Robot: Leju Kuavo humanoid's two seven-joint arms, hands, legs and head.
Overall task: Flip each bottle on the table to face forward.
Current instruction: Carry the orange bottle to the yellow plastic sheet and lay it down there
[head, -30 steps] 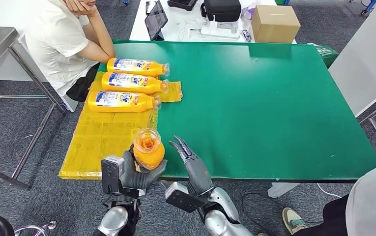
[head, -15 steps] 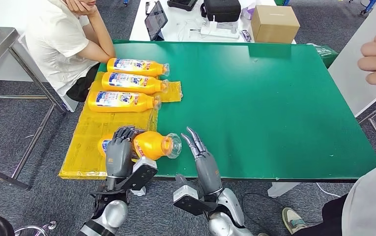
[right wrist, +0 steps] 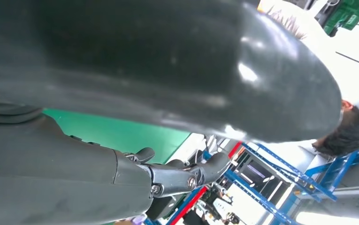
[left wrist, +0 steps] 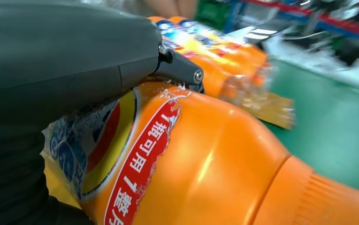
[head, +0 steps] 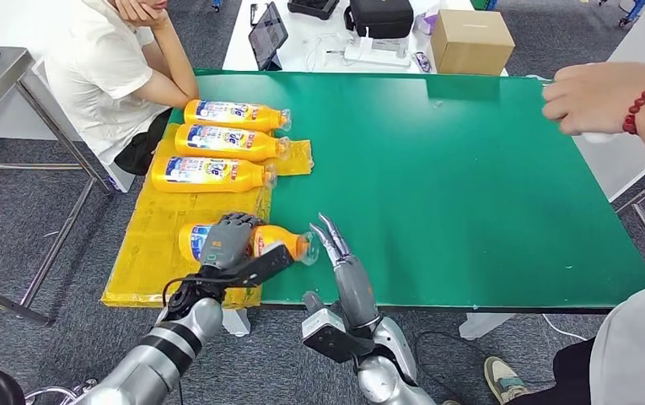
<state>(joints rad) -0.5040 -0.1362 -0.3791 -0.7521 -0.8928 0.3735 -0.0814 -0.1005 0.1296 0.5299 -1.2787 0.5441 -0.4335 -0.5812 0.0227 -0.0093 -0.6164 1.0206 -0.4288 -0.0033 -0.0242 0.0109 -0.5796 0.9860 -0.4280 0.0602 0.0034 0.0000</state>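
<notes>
The left hand (head: 228, 243) lies over the near orange bottle (head: 278, 241), its fingers (head: 236, 224) wrapped across the labelled body and gripping it; the left wrist view confirms dark fingers pressed on the label. The bottle is held on its side above the yellow mat (head: 154, 253) at the near left of the green tabletop (head: 470, 186), its long axis running left to right with the cap pointing right, toward the right hand (head: 344, 270). That hand stands just beside the cap, fingers straight and apart, holding nothing. Three more bottles (head: 209, 173) lie parallel farther back on the mat, caps right. Any further roll about that axis falls to the left hand, I judge. A person's hand (head: 593, 97) hovers at the far right.
</notes>
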